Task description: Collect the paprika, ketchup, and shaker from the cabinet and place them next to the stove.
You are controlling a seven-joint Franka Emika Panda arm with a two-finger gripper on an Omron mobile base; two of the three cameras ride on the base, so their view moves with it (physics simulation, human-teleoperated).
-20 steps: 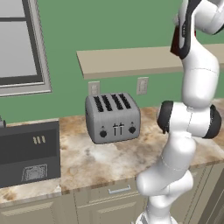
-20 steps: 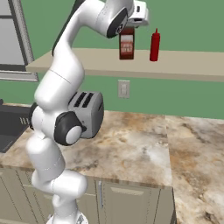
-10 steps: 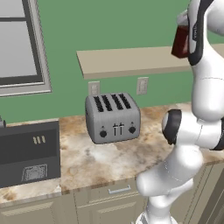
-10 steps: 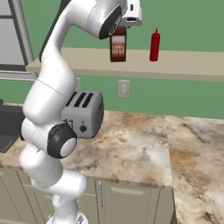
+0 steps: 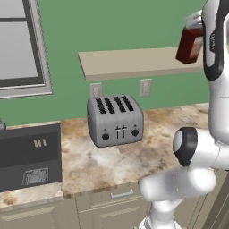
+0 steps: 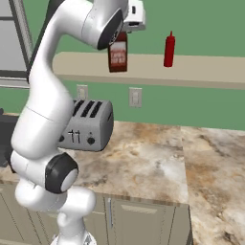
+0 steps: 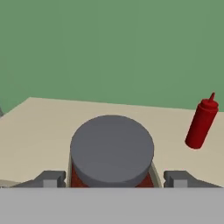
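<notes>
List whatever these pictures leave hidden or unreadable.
- Tall dark red-brown paprika jar: pale label too small to read, right base view.
- Same jar, left base view: the white arm covers its right side.
- Gripper: the jar's dark lid hides where the fingertips meet it, hand view.

A green wall [image 5: 134, 27] runs behind a mottled tan and brown stone counter [image 5: 112, 161], with pale grey-green cabinet fronts [image 6: 139, 222] and a metal drawer handle [image 5: 121, 193] below it. A grey-framed window [image 5: 22, 49] sits at the far left of the wall, and two white wall outlets [image 5: 145, 87] are set just above the counter. A silver four-slot toaster [image 5: 115, 120] stands on the counter below the outlets, with a dark sink basin [image 5: 29, 156] sunk into the counter to its left.
</notes>
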